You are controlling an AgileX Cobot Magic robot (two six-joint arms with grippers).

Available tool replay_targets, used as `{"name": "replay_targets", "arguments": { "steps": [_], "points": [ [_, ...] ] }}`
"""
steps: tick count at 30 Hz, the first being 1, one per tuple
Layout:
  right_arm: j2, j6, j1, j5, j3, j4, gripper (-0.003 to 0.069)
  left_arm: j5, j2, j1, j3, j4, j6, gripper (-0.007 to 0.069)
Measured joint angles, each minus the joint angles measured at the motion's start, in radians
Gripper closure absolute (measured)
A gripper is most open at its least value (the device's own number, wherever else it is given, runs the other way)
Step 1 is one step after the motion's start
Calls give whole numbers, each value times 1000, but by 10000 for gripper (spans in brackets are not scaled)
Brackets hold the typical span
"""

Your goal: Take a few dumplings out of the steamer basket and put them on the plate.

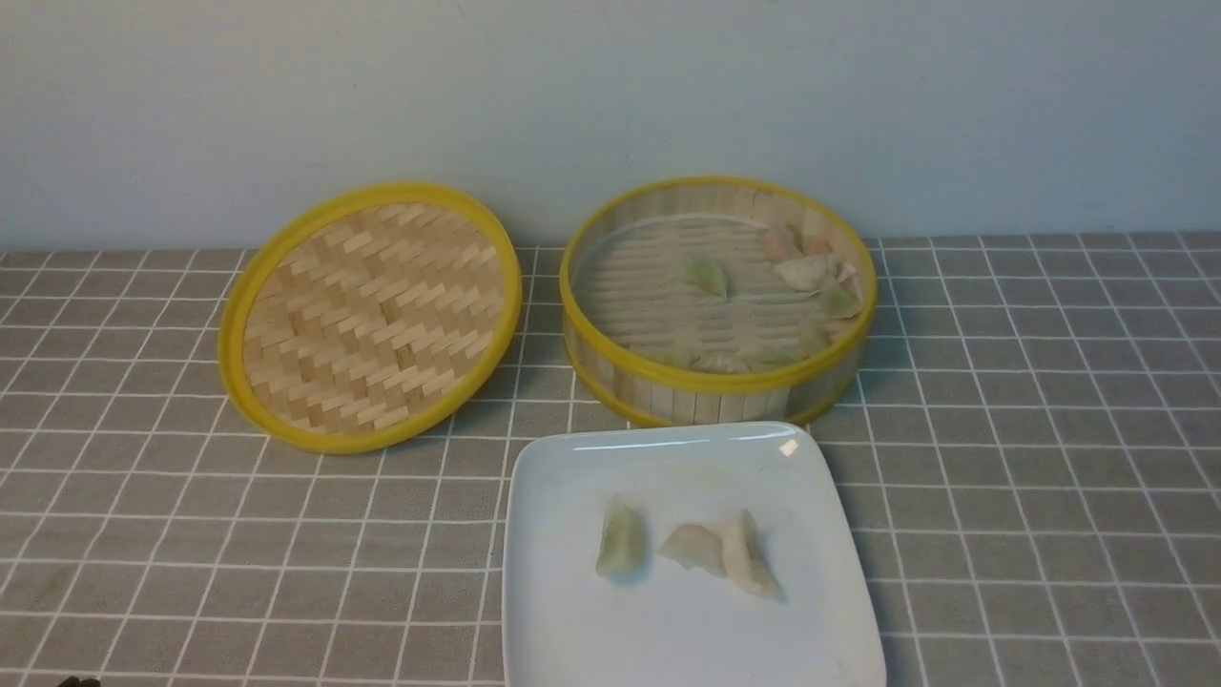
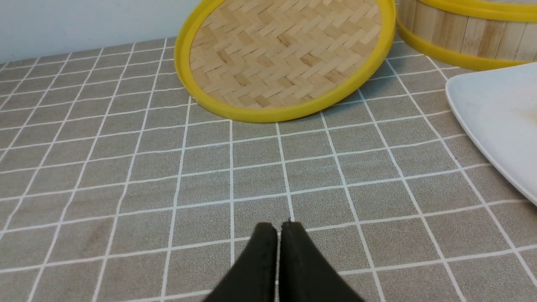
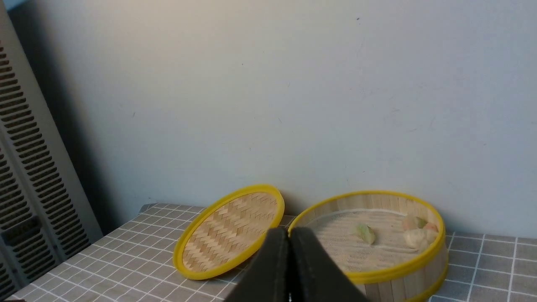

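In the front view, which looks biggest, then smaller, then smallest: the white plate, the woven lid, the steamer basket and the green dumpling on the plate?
1. The plate, though it lies nearest the camera and is cut off by the picture's edge.
2. The steamer basket and woven lid look about alike; I would not rank them.
3. The green dumpling, by far the smallest.

No legible text or labels.

Grey tabletop [image 1: 1049, 429] crossed by a thin white grid; pale bamboo steamer basket [image 1: 717, 393] with yellow rims; flat lid [image 1: 367, 315] woven in tan herringbone, yellow-edged; glossy white plate [image 1: 572, 611] carrying one pale green dumpling [image 1: 621, 540] and two off-white dumplings [image 1: 734, 551]; both grippers black; wall [image 1: 610, 95] pale blue-grey
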Motion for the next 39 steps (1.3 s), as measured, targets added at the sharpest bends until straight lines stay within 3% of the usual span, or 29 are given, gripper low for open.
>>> {"name": "replay_targets", "arguments": {
  "steps": [6, 13, 18, 20, 28, 34, 39],
  "points": [
    [0, -16, 0, -50, 10, 52, 673, 0, 0, 0, 0, 0, 0, 629],
    [0, -278, 0, -157, 65, 273, 673, 0, 0, 0, 0, 0, 0, 629],
    [0, -348, -2, -176, 118, 279, 673, 0, 0, 0, 0, 0, 0, 629],
    [0, -364, -54, -176, 168, 255, 673, 0, 0, 0, 0, 0, 0, 629],
    [0, -384, -492, -187, 459, 204, 673, 0, 0, 0, 0, 0, 0, 629],
    [2, -385, -630, -287, 594, 203, 673, 0, 0, 0, 0, 0, 0, 629],
    [2, -388, -664, -315, 598, 201, 673, 0, 0, 0, 0, 0, 0, 629]
  ]
}}
